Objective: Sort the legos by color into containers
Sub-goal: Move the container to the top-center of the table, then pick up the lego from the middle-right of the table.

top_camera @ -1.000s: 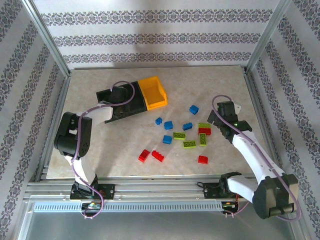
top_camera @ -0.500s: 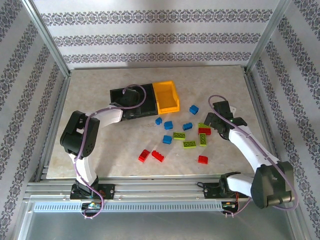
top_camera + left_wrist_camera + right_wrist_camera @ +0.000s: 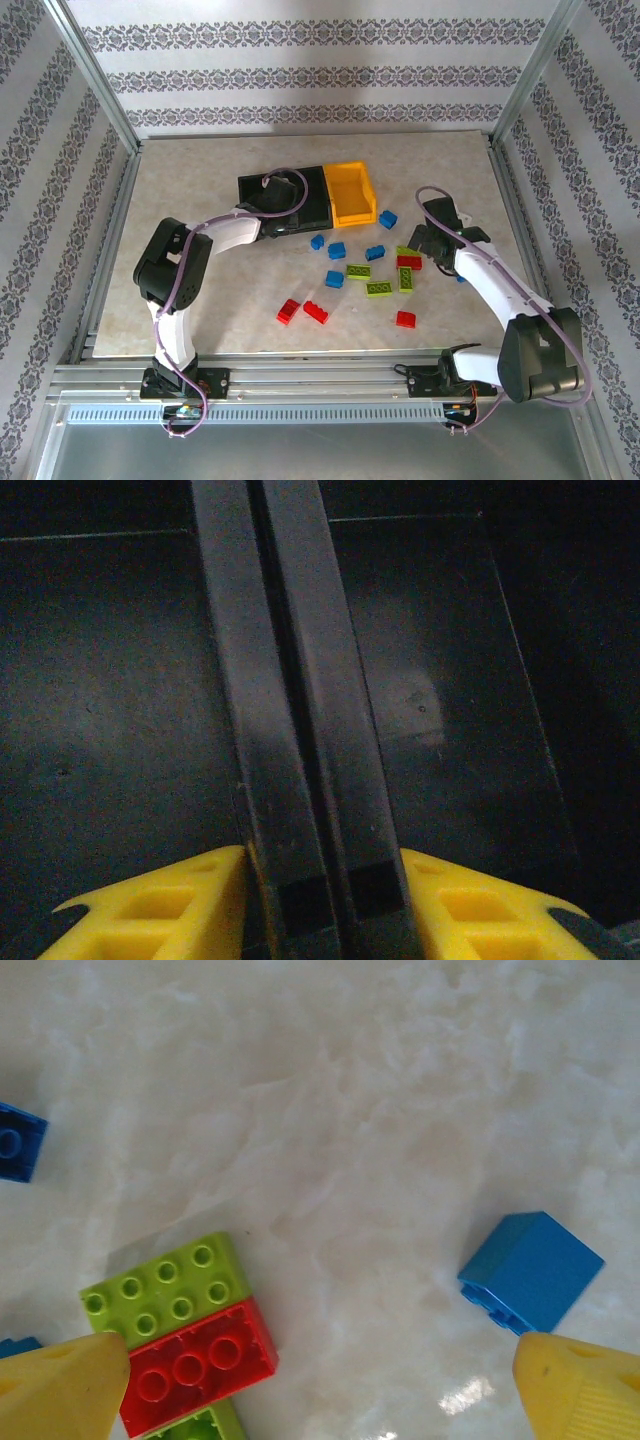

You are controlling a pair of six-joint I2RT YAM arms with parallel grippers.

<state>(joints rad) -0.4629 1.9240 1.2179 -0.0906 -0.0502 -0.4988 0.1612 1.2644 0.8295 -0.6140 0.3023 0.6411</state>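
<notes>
The left jaws are reaching down into the containers (image 3: 312, 190) at the far middle of the desk (image 3: 240, 290). They are clamping the double wall (image 3: 300, 730) shared by the two black bins. The yellow fingers (image 3: 150, 915) are pressing against that wall from either side, partly open, with a dark bin floor lying on each side. The yellow-orange bin (image 3: 360, 212) is sitting at the right end of the row.

The legos (image 3: 379, 288) are lying loose on the desk, nearer than the bins and to their right. Blue bricks (image 3: 337, 250) are lying closest to the bins, lime green ones (image 3: 358, 271) are sitting in the middle of the scatter, and a pair of red ones (image 3: 316, 312) is lying nearer and further left.

The right jaws are hanging wide open, low over the right edge of the scatter, gripping nothing. In the right wrist view, a green brick (image 3: 165, 1295) is touching a red brick (image 3: 200, 1365) beside the left finger (image 3: 60, 1385). A blue brick (image 3: 530, 1270) is lying apart from them, just beyond the right finger.
</notes>
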